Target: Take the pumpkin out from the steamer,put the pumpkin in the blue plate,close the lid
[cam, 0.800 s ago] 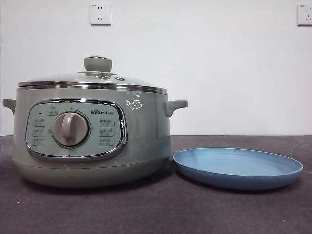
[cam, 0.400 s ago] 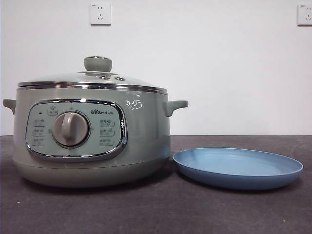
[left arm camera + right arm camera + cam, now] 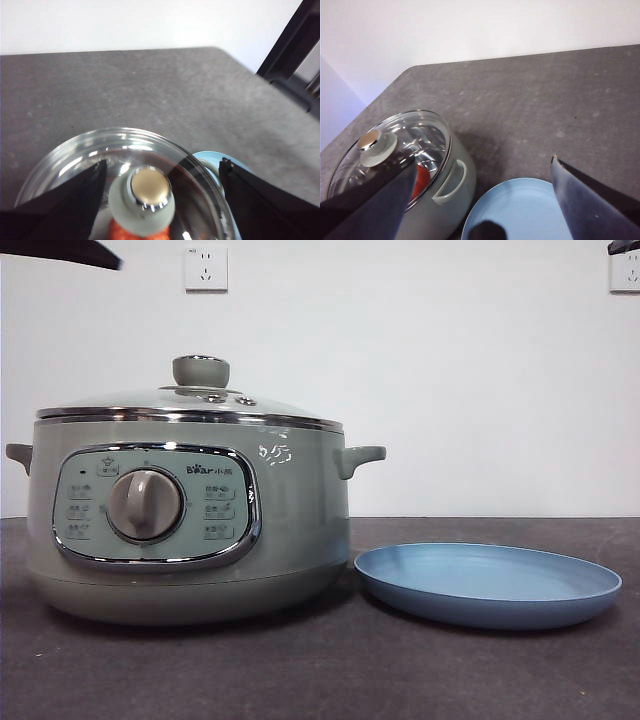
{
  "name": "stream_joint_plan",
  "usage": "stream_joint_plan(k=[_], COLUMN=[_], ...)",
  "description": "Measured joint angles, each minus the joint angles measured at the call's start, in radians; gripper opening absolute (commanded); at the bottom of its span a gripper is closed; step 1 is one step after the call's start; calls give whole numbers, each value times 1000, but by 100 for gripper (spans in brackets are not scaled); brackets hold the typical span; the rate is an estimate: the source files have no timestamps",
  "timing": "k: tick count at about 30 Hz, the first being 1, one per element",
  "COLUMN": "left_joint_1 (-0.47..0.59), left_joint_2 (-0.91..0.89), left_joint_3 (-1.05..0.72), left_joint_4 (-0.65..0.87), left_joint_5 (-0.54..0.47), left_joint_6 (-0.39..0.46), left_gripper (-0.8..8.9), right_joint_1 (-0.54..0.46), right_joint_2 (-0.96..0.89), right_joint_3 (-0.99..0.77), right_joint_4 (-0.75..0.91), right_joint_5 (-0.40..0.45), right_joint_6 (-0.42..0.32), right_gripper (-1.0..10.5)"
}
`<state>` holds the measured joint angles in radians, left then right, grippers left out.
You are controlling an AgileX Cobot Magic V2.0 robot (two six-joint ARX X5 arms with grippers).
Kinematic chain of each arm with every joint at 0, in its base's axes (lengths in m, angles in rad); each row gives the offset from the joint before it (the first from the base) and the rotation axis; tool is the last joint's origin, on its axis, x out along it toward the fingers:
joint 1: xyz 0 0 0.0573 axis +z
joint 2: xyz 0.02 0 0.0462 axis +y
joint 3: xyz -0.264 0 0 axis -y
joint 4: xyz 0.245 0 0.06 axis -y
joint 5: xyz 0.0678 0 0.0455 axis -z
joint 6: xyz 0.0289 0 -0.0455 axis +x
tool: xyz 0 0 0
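Note:
The sage-green steamer (image 3: pixel 190 530) stands on the left of the table with the glass lid (image 3: pixel 190 402) shut on it. The lid's pale green knob (image 3: pixel 142 200) lies below and between the wide-open jaws of my left gripper (image 3: pixel 164 162), which hovers above the lid and holds nothing. The pumpkin shows only as an orange-red patch through the glass, in the left wrist view (image 3: pixel 137 232) and the right wrist view (image 3: pixel 422 180). The blue plate (image 3: pixel 488 585) lies empty to the right of the steamer. My right gripper (image 3: pixel 484 162) is open and empty, high above the plate (image 3: pixel 520 212).
The table is dark grey (image 3: pixel 320 680) with a white wall behind. Black arm tips show at the top left corner (image 3: pixel 60 252) and the top right corner (image 3: pixel 625 246) of the front view. A black frame (image 3: pixel 295 45) stands beyond the table's edge.
Black arm tips have come into the front view at both top corners. The steamer, lid and plate have not moved.

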<state>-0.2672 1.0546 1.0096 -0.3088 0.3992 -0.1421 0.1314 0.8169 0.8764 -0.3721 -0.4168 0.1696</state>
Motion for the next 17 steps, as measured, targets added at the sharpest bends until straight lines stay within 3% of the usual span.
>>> stream_joint_plan(k=[9,17], left_joint_1=[-137,-168], left_joint_2=[217,332], left_joint_3=[115,114], left_joint_4=[-32,-87], left_joint_5=[-204,-240], left_joint_6=[124,169], left_gripper=[377,375], right_joint_1=[0,0], right_joint_2=[0,1], right_joint_3=[0,0], right_joint_4=[-13,-18], right_joint_5=[0,0], right_joint_6=[2,2], right_gripper=[442,442])
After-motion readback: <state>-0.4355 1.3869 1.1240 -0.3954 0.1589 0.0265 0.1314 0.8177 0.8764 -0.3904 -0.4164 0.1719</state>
